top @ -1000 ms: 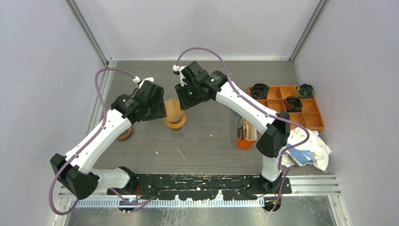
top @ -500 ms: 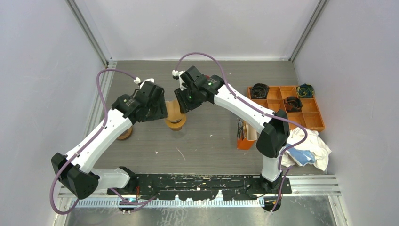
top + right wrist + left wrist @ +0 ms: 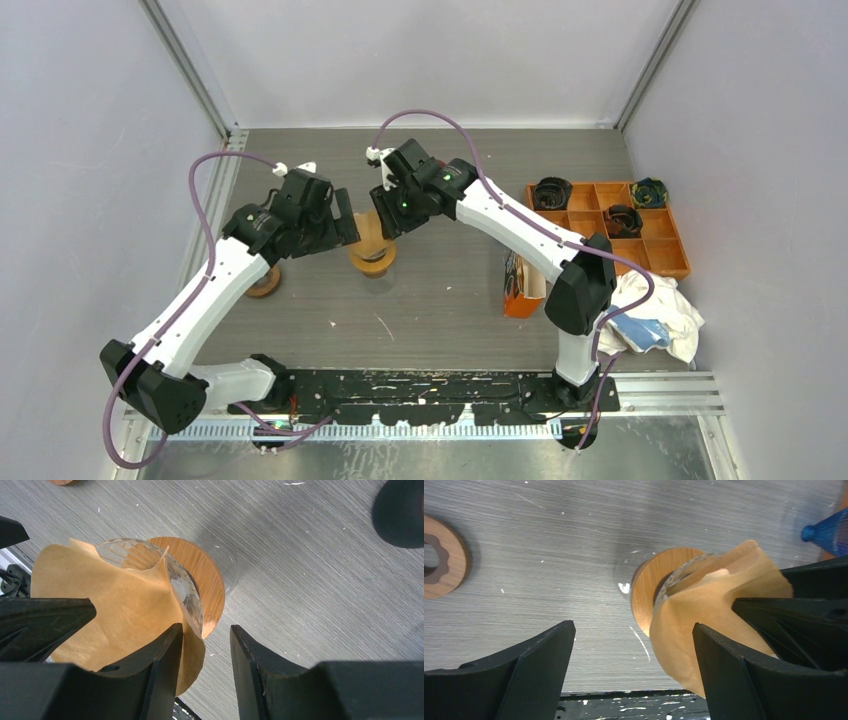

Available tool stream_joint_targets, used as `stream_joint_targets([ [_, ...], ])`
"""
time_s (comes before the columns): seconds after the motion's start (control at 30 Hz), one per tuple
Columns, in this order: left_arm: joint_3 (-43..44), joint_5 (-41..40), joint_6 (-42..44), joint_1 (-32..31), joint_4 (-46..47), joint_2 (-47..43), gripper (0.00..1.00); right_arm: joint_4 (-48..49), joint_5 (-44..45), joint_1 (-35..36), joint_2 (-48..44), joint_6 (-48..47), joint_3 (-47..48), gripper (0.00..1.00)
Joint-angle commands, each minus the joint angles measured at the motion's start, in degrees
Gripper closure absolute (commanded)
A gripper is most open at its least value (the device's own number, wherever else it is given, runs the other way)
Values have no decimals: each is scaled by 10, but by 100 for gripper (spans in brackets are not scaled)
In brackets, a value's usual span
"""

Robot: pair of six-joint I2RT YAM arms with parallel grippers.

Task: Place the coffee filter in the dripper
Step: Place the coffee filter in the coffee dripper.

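The brown paper coffee filter [image 3: 366,232] sits crumpled in the glass dripper [image 3: 185,592], which stands on a round wooden base [image 3: 372,262]; part of the paper hangs over the rim. My left gripper [image 3: 634,645] is wide open, its right finger beside the filter [image 3: 704,615] and holding nothing. My right gripper [image 3: 202,650] is open with a narrow gap. Its left finger lies against the filter [image 3: 120,610], whose edge reaches a little into the gap. In the top view both grippers, left [image 3: 338,228] and right [image 3: 388,215], flank the dripper.
A wooden ring [image 3: 265,285] lies left of the dripper, also in the left wrist view [image 3: 439,555]. An orange box [image 3: 520,285] stands mid-right. An orange tray [image 3: 655,240] with dark parts and a white cloth [image 3: 655,320] are at the right.
My left arm has drawn back a little to the left, away from the dripper. My right gripper has shifted slightly down over the filter, which now sits lower in the dripper.
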Motion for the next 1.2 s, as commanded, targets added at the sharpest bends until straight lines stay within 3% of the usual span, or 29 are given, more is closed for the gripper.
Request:
stream_joint_targets([
  [0.0, -1, 42, 14, 9, 55, -16, 8, 25, -3, 0, -35, -8, 4, 54],
  [0.47, -5, 37, 20, 31, 79, 58, 8, 28, -3, 0, -33, -8, -2, 54],
  [0.97, -46, 38, 2, 36, 93, 50, 9, 37, 2, 0, -43, -10, -15, 53],
  [1.17, -44, 40, 2, 36, 94, 45, 8, 50, -2, 0, -68, -9, -15, 47],
])
